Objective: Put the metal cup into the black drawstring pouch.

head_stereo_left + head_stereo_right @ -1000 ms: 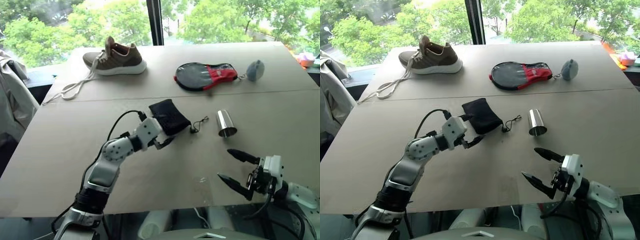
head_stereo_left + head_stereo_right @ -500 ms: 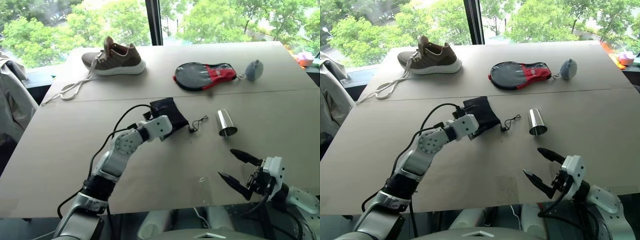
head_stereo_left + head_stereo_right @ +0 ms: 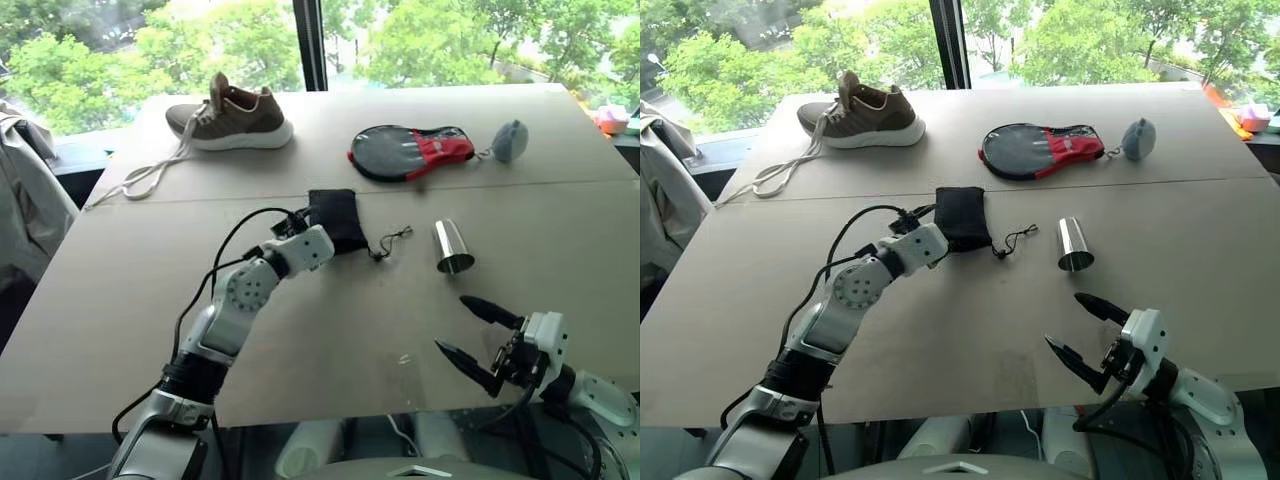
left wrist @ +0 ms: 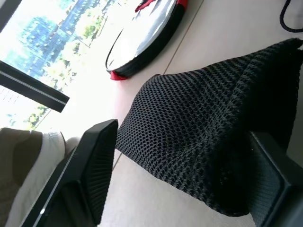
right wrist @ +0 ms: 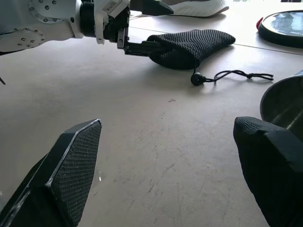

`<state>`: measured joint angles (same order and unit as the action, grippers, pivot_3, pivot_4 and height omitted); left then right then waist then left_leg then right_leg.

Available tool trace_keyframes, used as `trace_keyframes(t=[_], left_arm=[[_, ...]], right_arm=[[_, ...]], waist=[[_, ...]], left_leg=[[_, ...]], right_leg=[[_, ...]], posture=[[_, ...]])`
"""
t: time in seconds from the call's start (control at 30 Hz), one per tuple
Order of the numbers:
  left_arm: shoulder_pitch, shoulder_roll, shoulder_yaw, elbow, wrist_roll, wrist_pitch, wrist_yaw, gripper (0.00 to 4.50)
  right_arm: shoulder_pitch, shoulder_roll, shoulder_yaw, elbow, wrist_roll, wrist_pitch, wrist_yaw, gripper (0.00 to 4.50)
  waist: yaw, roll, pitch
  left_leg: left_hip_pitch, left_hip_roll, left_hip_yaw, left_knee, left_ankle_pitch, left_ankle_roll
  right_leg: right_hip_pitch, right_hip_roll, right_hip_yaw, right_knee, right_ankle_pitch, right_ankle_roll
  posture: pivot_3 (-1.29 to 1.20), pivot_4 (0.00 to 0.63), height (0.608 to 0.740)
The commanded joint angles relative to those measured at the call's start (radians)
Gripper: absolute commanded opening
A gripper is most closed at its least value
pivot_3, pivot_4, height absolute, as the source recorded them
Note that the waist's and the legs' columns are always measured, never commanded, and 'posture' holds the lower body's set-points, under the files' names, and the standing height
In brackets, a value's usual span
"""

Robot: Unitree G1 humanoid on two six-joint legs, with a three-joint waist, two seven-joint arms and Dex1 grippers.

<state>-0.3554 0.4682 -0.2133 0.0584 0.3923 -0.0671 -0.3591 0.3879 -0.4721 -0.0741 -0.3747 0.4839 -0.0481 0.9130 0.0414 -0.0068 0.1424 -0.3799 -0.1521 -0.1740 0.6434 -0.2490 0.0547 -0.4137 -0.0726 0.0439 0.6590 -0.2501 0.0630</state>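
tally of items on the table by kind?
Shoe: 1
Paddle case: 1
Grey pouch clipped to the case: 1
Black drawstring pouch: 1
Metal cup: 1
Total: 5

Black mesh-weave pouch [image 3: 334,218], shiny silver cup [image 3: 452,247], grey-and-red case [image 3: 411,152], brown white-soled shoe [image 3: 230,115], beige counter [image 3: 120,290].

Bright daylight from the window [image 3: 250,40], overexposed glare beyond.
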Motion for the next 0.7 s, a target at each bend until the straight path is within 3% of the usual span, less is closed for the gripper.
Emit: trace_keyframes(t=[0.03, 0.17, 0.37, 0.47, 0.7], left_arm=[[-0.009, -0.006, 0.008, -0.009, 0.002, -0.009, 0.020, 1.94], [-0.003, -0.004, 0.008, -0.004, -0.001, -0.007, 0.012, 0.10], [-0.013, 0.003, 0.017, 0.014, -0.010, -0.010, 0.008, 0.04], [-0.016, -0.020, 0.045, 0.002, -0.056, 0.010, 0.007, 0.04], [0.009, -0.128, 0.194, -0.130, -0.369, 0.240, -0.084, 0.04]], right_arm=[[0.003, 0.000, -0.006, -0.011, 0.005, -0.021, 0.005, 4.50], [-0.009, 0.004, -0.004, -0.003, 0.003, -0.021, 0.000, 4.50], [-0.035, 0.020, -0.007, 0.014, -0.015, -0.043, -0.014, 4.50], [-0.085, 0.057, -0.010, 0.047, -0.177, -0.110, -0.145, 4.50], [-0.194, 0.131, -0.038, 0.151, -0.397, -0.190, -0.388, 4.50]], waist=[[0.000, 0.000, 0.000], [-0.001, 0.000, 0.000], [-0.001, 0.000, 0.000], [-0.002, 0.000, 0.000], [-0.003, 0.000, 0.000]], left_leg=[[0.000, 0.000, 0.000, 0.000, 0.000, 0.000], [0.000, 0.000, 0.000, 0.000, 0.000, 0.000], [0.000, 0.000, 0.000, 0.000, 0.000, 0.000], [0.000, 0.000, 0.000, 0.000, 0.000, 0.000], [0.000, 0.000, 0.000, 0.002, 0.001, 0.001]], right_leg=[[0.000, 0.000, 0.000, 0.000, 0.000, 0.000], [0.000, 0.000, 0.000, 0.000, 0.000, 0.000], [0.000, 0.000, 0.000, 0.001, 0.000, 0.000], [0.000, 0.000, 0.000, 0.001, 0.000, 0.000], [-0.001, 0.001, 0.000, 0.002, 0.000, 0.000]], posture=[[0.00, 0.150, 0.740], [0.00, 0.150, 0.740], [0.00, 0.150, 0.740], [0.00, 0.150, 0.740], [0.00, 0.150, 0.740]])
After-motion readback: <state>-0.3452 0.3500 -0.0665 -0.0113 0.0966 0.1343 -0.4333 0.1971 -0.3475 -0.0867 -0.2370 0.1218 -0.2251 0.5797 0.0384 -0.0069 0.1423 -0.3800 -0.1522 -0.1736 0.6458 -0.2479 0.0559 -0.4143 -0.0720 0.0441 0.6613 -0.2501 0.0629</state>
